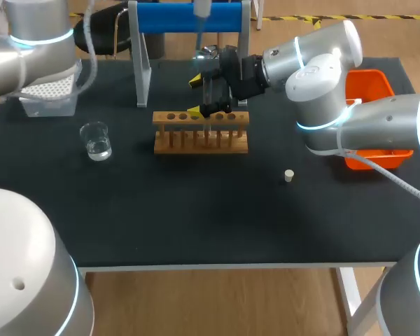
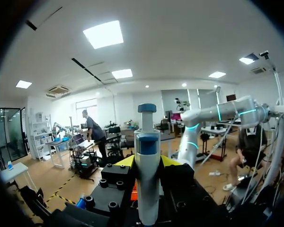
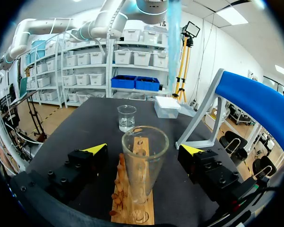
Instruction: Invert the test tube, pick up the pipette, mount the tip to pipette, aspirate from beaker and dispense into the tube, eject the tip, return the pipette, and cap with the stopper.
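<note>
The left gripper (image 2: 147, 161) pinches the pipette (image 2: 146, 142), its upper end cut off in the head view. The right gripper (image 3: 143, 150), spread wide, flanks the open tube (image 3: 144, 163) in the rack (image 3: 131, 210). The beaker (image 1: 96, 140) at left holds clear liquid.

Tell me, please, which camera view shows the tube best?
The right wrist view: the tube stands upright in the rack, mouth up, between the right hand's open fingers, which do not touch it. In the head view that hand mostly hides it; the left wrist view does not show it.
</note>
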{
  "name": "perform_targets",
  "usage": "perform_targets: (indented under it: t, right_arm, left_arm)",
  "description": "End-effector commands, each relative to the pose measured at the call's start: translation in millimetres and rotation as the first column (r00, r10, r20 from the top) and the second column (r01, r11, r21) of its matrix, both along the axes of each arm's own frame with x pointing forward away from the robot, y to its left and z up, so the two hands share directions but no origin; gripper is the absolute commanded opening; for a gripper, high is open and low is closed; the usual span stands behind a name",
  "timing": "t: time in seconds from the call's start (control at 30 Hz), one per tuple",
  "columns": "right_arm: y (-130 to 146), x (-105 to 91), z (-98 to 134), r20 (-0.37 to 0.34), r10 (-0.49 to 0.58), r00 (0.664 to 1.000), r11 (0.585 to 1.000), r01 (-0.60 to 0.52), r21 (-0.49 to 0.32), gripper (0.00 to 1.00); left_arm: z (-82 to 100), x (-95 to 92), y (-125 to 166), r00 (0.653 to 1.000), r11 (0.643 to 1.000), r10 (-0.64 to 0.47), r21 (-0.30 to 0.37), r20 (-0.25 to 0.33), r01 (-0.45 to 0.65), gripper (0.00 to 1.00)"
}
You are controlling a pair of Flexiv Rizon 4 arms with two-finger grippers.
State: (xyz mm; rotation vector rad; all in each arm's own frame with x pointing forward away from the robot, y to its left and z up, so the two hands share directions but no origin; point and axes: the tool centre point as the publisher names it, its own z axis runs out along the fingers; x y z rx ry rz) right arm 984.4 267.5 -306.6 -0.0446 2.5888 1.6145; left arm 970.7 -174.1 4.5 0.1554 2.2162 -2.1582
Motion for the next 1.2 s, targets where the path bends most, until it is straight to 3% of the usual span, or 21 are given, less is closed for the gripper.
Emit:
perform_targets:
  t: [0.03,0.2,0.27,0.3,0.37,0.63,0.9,1.2]
  right_arm:
    - [-1,-0.6,0,0.0,-0.001,1.0,1.0,0.001,0.0,1.0]
    - [-1,-0.6,0,0.0,-0.001,1.0,1.0,0.001,0.0,1.0]
    - [-1,-0.6,0,0.0,-0.001,1.0,1.0,0.001,0.0,1.0]
    - [-1,-0.6,0,0.0,-0.001,1.0,1.0,0.001,0.0,1.0]
    - [-1,-0.6,0,0.0,-0.001,1.0,1.0,0.001,0.0,1.0]
    - [-1,-0.6,0,0.0,-0.001,1.0,1.0,0.001,0.0,1.0]
    - [-1,-0.6,0,0.0,-0.001,1.0,1.0,0.001,0.0,1.0]
    - [-1,-0.6,0,0.0,-0.001,1.0,1.0,0.001,0.0,1.0]
  left_arm:
    - [-0.9,-43.3,52,0.992,0.992,0.124,0.03,0.003,-0.124,0.0]
    - [-23.8,-71.6,86,0.979,0.979,0.204,0.01,-0.019,-0.204,0.0]
    - [-40.4,-81.7,94,0.974,0.974,0.223,0.051,-0.029,-0.221,0.0]
    - [-44.0,-84.1,94,0.975,0.974,0.222,0.054,-0.032,-0.22,0.0]
    - [-52.8,-93.1,94,0.974,0.974,0.225,-0.002,-0.029,-0.225,0.0]
    - [-83.2,-117.5,69,0.974,0.974,0.223,-0.037,-0.033,-0.224,0.0]
    - [-94.3,-121.9,33,0.985,0.981,0.175,-0.084,-0.003,-0.174,0.0]
    - [-105.4,-111.3,10,0.991,0.987,0.129,-0.096,-0.036,-0.132,0.0]
